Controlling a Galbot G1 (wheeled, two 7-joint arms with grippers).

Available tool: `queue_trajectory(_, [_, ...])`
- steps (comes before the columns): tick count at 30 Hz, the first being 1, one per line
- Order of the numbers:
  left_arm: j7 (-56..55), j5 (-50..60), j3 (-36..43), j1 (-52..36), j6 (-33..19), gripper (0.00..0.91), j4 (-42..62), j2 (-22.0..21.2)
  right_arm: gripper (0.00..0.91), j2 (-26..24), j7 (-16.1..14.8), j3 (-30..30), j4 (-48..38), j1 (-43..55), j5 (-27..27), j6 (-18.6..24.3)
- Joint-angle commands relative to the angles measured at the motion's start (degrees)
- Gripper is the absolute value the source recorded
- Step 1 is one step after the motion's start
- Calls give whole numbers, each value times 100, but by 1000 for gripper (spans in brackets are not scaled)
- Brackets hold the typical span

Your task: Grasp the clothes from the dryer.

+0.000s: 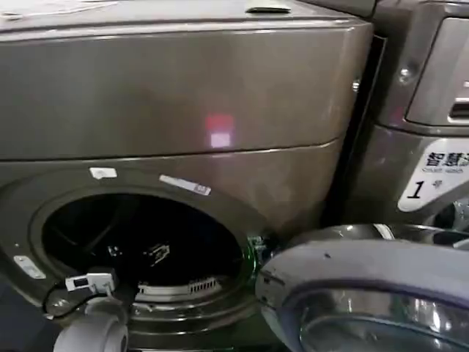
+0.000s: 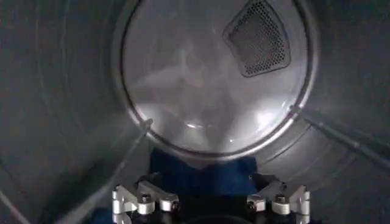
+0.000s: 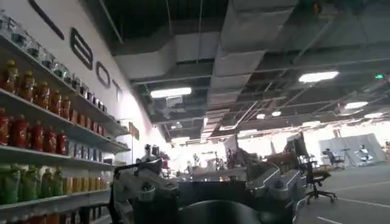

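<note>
Reaching into the drum of the bronze-brown dryer (image 1: 183,95) with the left gripper (image 2: 210,204) for the dark blue cloth (image 2: 201,176).
Jaws stand wide apart and empty, straddling the cloth on the drum floor below the rear wall's perforated vent (image 2: 257,38). Good practice would be to descend until both fingertips bracket a fold, then close. The right gripper (image 3: 204,195), fingers spread and empty, idles facing shelves of bottles (image 3: 36,134).

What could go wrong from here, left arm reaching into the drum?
1. The left gripper is open above the blue cloth low in the drum; closing too high would likely miss it.
2. The arm passes through the dryer porthole; its cable could snag on the rim.
</note>
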Motion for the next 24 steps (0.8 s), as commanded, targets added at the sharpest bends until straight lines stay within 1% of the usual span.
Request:
queue_trajectory(1, [65,53,24,-1039,-449,907,1354,19,907,-5,11,-44,19,33,-68,22])
queue_trajectory(4, [93,112,42,-1409,-684,907,1906,10,907,-2,11,-59,7,36,-77,36])
queue_trajectory(7, [178,428,39,-1745,-1114,907,2519,8,907,-25,12,-64,-17,41,-80,39])
queue_trajectory(10, [242,474,25,-2059,-1357,907,3060,27,907,-33,10,-66,-26,38,-84,40])
queue_trajectory(17, [609,1102,18,-2721,-2065,907,4354,52,907,-34,6,-94,-9,49,-93,58])
queue_trajectory(21, [649,1346,12,-3018,-2353,907,4795,39,907,-31,4,-94,-31,44,-109,79])
queue_trajectory(24, [682,1297,25,-3247,-2383,907,5112,33,907,-26,2,-122,-30,83,-125,82])
